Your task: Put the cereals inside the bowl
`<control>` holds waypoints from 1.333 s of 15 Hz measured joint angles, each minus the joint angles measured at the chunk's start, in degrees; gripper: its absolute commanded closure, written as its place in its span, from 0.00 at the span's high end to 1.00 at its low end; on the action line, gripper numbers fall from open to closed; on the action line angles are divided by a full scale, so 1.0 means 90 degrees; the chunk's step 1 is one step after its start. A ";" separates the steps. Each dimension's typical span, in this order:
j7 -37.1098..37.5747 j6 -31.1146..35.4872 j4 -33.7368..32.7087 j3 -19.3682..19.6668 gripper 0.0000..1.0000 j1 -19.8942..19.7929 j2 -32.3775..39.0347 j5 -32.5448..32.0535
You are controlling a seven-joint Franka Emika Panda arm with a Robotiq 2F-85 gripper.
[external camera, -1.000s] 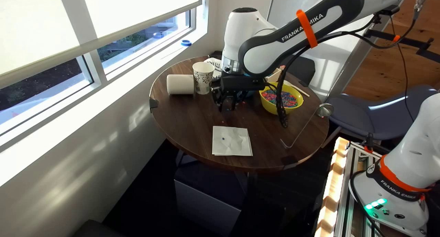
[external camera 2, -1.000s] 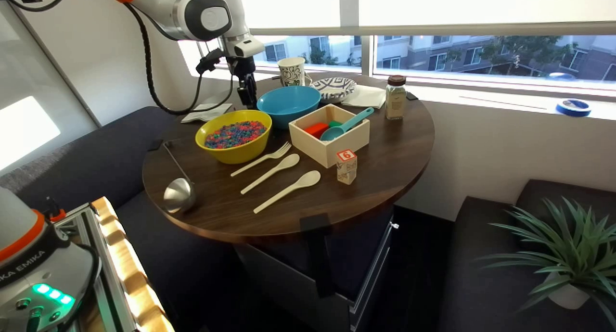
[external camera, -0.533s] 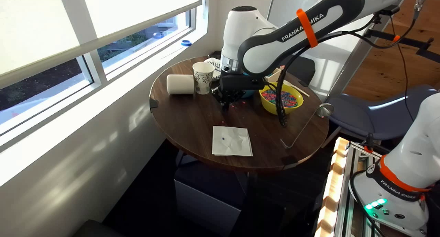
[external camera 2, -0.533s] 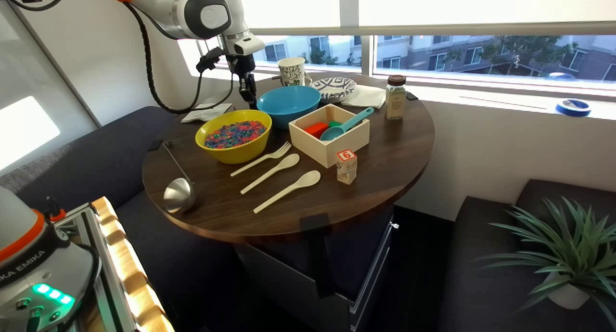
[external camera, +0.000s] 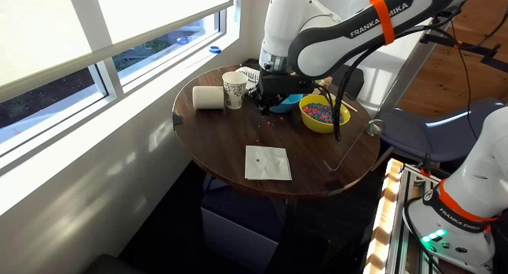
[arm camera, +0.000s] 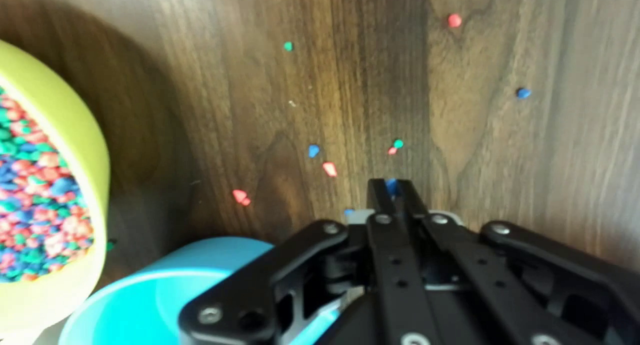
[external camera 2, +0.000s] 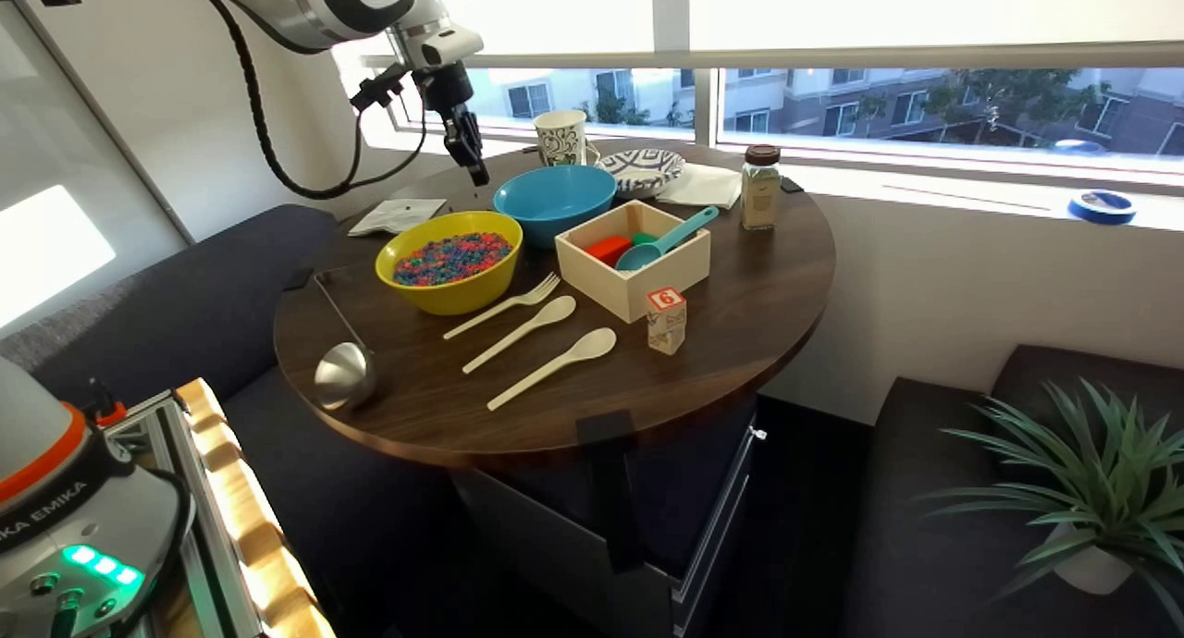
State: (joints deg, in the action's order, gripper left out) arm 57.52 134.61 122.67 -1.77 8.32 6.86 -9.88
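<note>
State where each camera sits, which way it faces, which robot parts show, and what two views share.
In an exterior view: raised on the napkin side, facing down across the table; arm, gripper and base show.
In an exterior view: raised on the spoon side, facing toward the window; same three show.
Wrist view: mounted behind the gripper, facing down at loose cereals; only the gripper shows.
Both exterior views share the patterned cup and ladle; all three, the yellow bowl.

franka emika marks the arm point(external camera: 357, 39), 6 a wooden block point(external camera 2: 666, 312).
</note>
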 measured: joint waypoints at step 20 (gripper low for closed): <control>0.0625 -0.1014 0.1663 0.0151 0.71 -0.1344 -0.2005 -0.0373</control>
State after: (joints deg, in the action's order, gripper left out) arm 63.14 125.49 137.64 -0.41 -3.78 -11.19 -13.23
